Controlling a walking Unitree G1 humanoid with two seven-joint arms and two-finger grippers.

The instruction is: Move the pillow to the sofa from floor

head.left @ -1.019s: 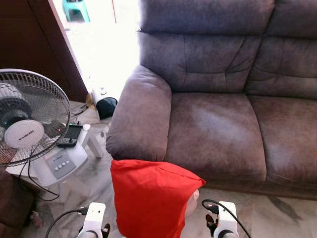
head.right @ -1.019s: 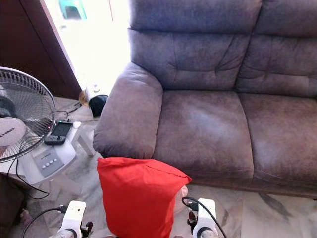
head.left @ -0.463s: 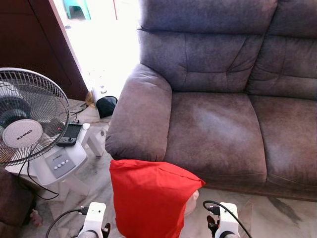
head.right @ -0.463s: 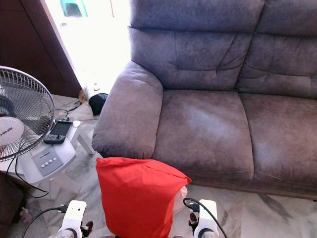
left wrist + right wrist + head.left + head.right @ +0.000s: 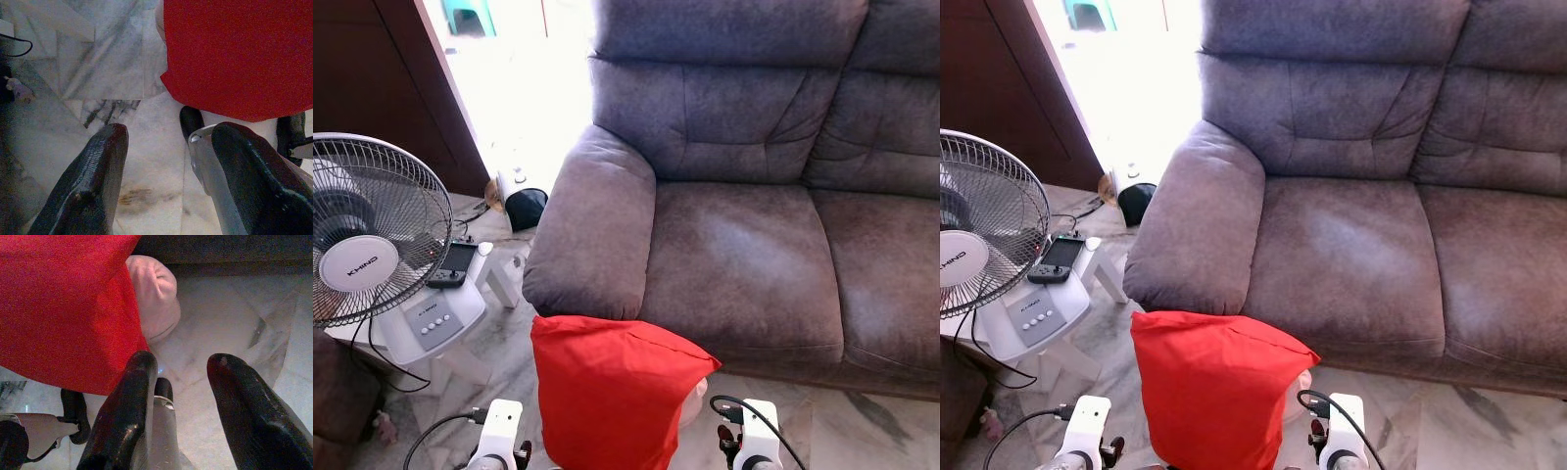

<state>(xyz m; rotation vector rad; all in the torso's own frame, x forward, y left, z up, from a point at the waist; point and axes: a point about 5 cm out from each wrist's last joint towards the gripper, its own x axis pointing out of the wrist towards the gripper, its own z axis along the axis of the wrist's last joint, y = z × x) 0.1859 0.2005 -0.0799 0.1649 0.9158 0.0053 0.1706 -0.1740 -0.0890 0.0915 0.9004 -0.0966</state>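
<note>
Red pillow (image 5: pixel 607 392) before sofa (image 5: pixel 744 245); left fingers (image 5: pixel 93 186) and right fingers (image 5: pixel 132 416) spread, empty

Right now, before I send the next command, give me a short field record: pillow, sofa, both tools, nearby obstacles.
pillow: red pillow standing between the two arms, in front of the sofa's left armrest, a pale inner corner poking out of the cover
sofa: brown sofa, seat cushions bare
left tool: left tool open, fingers beside the pillow, floor below
right tool: right tool open, fingers beside the pillow
obstacles: standing fan on the robot's left; a remote on its base
task state: pillow not yet on the sofa
</note>
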